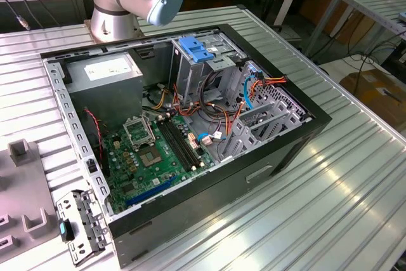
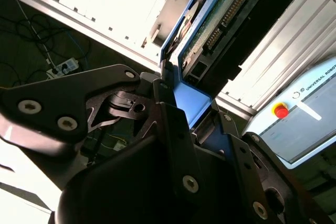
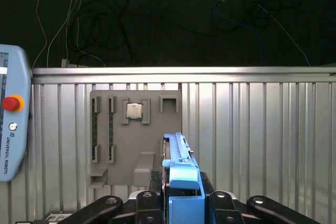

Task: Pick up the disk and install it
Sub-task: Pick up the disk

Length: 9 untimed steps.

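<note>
Between the fingers of my pincer (image 3: pixel 182 199) sits the disk (image 3: pixel 180 174), clamped on edge by its blue rails (image 2: pixel 190 95). Its circuit-board side shows in the second wrist view. It hangs over the ribbed table (image 3: pixel 262 129), just beside the grey tray (image 3: pixel 134 145). Picking up looks done to me, and carrying is the step in hand. Installing would call for turning the disk to match the bay (image 1: pixel 190 74) under the blue latch (image 1: pixel 196 49) in the open case (image 1: pixel 273 160), then sliding it in square, clear of the cables (image 1: pixel 219 109).
</note>
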Tool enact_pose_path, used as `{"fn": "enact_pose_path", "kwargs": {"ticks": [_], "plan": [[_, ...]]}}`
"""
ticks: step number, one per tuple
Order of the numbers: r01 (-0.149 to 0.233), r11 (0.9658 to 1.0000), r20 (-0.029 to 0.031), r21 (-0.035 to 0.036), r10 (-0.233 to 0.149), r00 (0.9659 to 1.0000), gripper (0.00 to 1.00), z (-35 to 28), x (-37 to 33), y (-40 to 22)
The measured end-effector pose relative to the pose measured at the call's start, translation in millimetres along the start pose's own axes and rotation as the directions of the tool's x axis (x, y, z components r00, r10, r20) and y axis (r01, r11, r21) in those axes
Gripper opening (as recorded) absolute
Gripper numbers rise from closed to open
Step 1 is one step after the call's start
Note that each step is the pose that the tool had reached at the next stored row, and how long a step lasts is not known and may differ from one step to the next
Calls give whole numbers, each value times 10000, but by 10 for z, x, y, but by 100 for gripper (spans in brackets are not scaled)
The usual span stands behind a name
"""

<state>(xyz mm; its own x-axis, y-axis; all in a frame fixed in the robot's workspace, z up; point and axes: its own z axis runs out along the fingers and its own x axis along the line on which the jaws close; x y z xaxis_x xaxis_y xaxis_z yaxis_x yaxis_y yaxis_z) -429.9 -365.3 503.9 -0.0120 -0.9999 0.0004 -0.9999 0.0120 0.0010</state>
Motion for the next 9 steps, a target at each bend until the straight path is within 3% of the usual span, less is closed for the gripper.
{"fn": "enact_pose_path", "kwargs": {"ticks": [9], "plan": [[0,10000,0,0,0,10000,37,0,-1,-88]]}}
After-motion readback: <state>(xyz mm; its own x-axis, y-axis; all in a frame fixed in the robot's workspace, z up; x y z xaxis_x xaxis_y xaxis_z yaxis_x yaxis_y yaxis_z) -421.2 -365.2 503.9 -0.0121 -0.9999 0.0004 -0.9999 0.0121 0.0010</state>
